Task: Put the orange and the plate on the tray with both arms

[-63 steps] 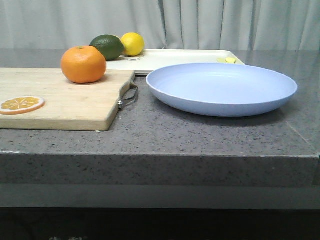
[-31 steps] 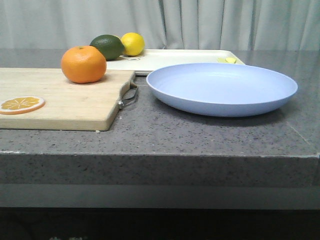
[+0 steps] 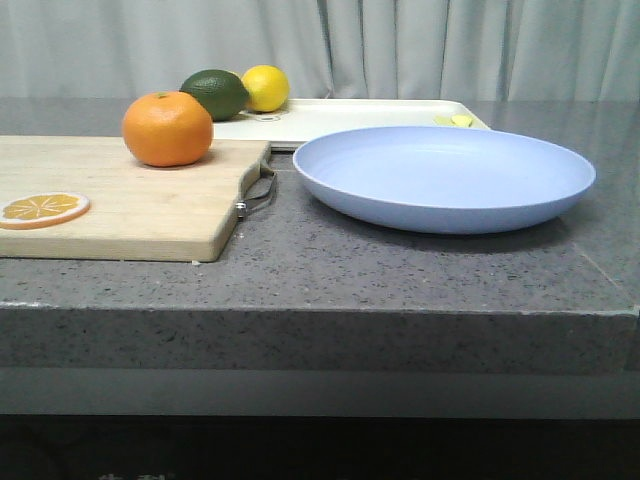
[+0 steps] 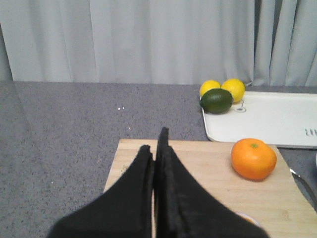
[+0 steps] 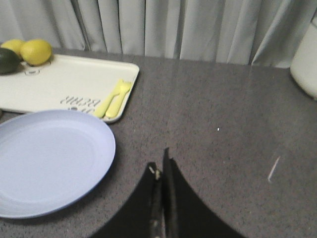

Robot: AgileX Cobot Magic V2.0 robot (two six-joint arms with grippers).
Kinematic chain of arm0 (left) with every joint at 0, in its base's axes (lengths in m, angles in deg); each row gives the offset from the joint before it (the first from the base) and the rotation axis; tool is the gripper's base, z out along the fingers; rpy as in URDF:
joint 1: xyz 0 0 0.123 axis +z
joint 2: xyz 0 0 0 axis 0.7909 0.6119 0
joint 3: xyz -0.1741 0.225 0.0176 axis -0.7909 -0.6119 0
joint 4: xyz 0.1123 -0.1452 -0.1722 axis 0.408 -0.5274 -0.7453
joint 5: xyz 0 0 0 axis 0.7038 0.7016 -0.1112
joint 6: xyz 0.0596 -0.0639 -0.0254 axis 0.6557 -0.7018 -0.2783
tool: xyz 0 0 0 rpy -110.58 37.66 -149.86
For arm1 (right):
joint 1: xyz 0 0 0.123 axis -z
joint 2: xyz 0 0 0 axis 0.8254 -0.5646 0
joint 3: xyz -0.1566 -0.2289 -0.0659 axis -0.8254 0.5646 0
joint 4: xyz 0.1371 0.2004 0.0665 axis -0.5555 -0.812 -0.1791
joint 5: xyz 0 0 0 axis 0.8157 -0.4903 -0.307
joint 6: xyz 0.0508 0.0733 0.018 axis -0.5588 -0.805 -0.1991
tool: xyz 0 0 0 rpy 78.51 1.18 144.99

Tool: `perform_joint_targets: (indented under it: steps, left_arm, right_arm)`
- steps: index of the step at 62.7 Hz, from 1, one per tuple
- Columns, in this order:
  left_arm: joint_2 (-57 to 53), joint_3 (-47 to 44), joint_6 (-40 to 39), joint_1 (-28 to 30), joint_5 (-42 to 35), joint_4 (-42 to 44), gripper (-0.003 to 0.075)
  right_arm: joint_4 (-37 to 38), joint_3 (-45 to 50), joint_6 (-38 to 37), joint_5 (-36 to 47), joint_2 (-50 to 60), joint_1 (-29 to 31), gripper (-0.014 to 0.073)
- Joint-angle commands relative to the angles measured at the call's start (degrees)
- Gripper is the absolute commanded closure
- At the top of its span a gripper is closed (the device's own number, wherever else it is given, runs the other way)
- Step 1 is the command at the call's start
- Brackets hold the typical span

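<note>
The orange (image 3: 167, 128) sits on the wooden cutting board (image 3: 120, 205); it also shows in the left wrist view (image 4: 253, 158). The lavender-blue plate (image 3: 443, 176) rests on the grey counter beside the board, and shows in the right wrist view (image 5: 47, 161). The cream tray (image 3: 345, 118) lies behind them; it also shows in the wrist views (image 4: 267, 119) (image 5: 64, 87). My left gripper (image 4: 155, 144) is shut and empty over the board, apart from the orange. My right gripper (image 5: 159, 162) is shut and empty over the counter beside the plate. Neither gripper shows in the front view.
A green avocado (image 3: 214, 93) and a yellow lemon (image 3: 265, 87) lie at the tray's far left corner. A thin orange slice (image 3: 43, 208) lies on the board. A yellow fork and spoon (image 5: 114, 98) lie on the tray. The counter's front edge (image 3: 320, 312) is close.
</note>
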Motion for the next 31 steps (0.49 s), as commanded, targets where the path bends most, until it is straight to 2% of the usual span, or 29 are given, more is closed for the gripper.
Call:
perform_joint_targets:
  steps: [1,31]
  left_arm:
    - [3.12,1.95,-0.43,0.16,-2.37,-0.72,0.0738]
    - [8.42,1.85,-0.43,0.16,-1.88,-0.72,0.0737]
  right_arm:
    - [0.03,-1.98,0.06,1.97,-3.3,0.43,0.0664]
    - [0.09,-1.98,0.38,-2.67,-8.92,0.43,0.0658]
